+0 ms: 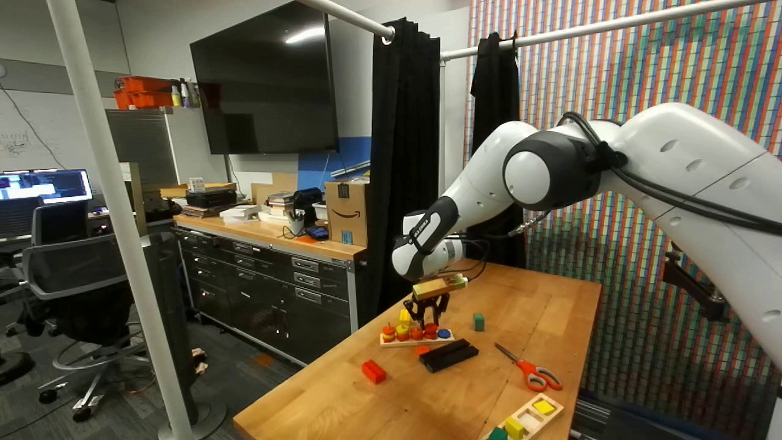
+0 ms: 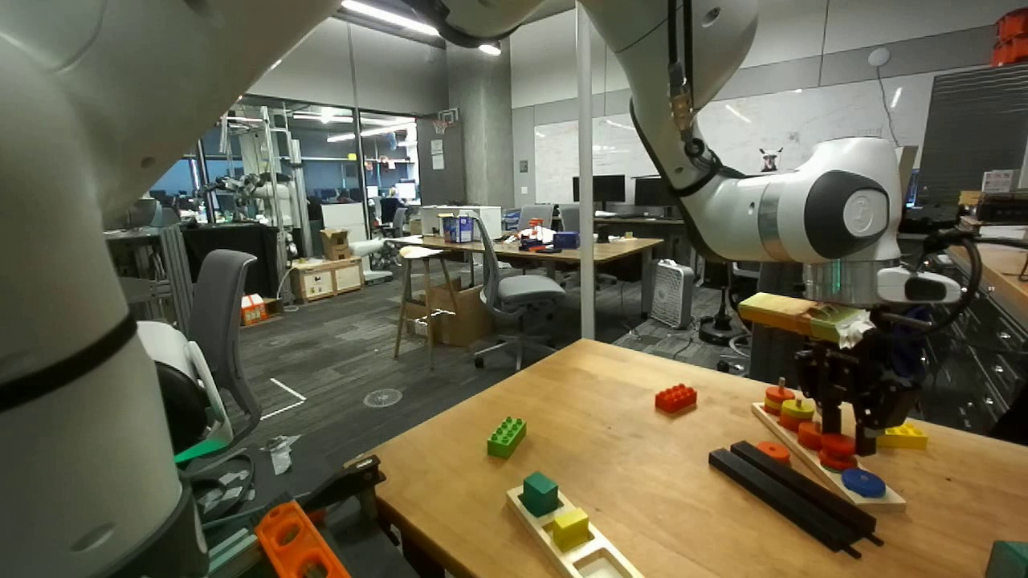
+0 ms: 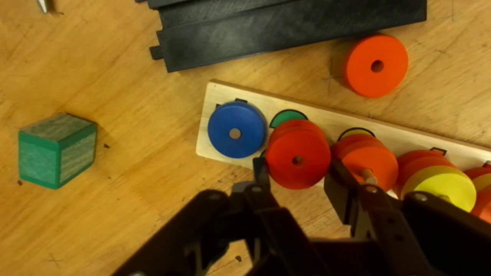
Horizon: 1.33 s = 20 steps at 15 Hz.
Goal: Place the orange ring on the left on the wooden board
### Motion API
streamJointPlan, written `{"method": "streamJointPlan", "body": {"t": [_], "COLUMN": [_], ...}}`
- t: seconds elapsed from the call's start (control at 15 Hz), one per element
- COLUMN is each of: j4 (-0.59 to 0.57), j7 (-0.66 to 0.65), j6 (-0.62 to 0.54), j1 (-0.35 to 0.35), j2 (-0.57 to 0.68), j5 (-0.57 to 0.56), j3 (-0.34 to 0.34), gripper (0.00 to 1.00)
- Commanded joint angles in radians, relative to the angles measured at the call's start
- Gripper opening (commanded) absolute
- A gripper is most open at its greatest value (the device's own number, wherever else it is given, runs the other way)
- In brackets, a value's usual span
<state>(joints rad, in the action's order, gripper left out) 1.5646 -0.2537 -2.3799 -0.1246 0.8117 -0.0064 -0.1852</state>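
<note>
The wooden board [image 3: 322, 120] is a pale slab bearing a row of pegs with stacked rings; it shows in both exterior views [image 1: 400, 343] [image 2: 883, 503]. A blue ring [image 3: 222, 130] sits at one end. Beside it my gripper [image 3: 297, 168] is shut on a red-orange ring [image 3: 295, 178] above a peg stack. A finger lies against each side of the ring; its hole shows. Whether it touches the rings below I cannot tell. Further stacks of orange and yellow rings fill the other pegs. A loose orange ring [image 3: 366, 78] lies flat on the tabletop beside the board.
Black bars [image 3: 284, 32] lie close beside the board. A green block [image 3: 38, 159] and a yellow brick [image 2: 902, 437] stand near it. A red brick [image 1: 374, 371], scissors [image 1: 534, 376], a wooden block tray [image 1: 531, 418] and a green brick [image 2: 507, 437] lie farther away.
</note>
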Motion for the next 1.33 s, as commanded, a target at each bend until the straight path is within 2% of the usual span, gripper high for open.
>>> {"method": "streamJointPlan", "body": {"t": [0.0, 0.53, 1.27], "j4": [-0.039, -0.042, -0.054], "j7": [0.024, 0.038, 0.028], "j6": [0.032, 0.042, 0.056], "j1": [-0.028, -0.054, -0.067], "j2": [0.017, 0.020, 0.034], "j5": [0.036, 0.073, 0.074], "j3": [0.024, 0.047, 0.038], "gripper": [0.18, 0.18, 0.18]}}
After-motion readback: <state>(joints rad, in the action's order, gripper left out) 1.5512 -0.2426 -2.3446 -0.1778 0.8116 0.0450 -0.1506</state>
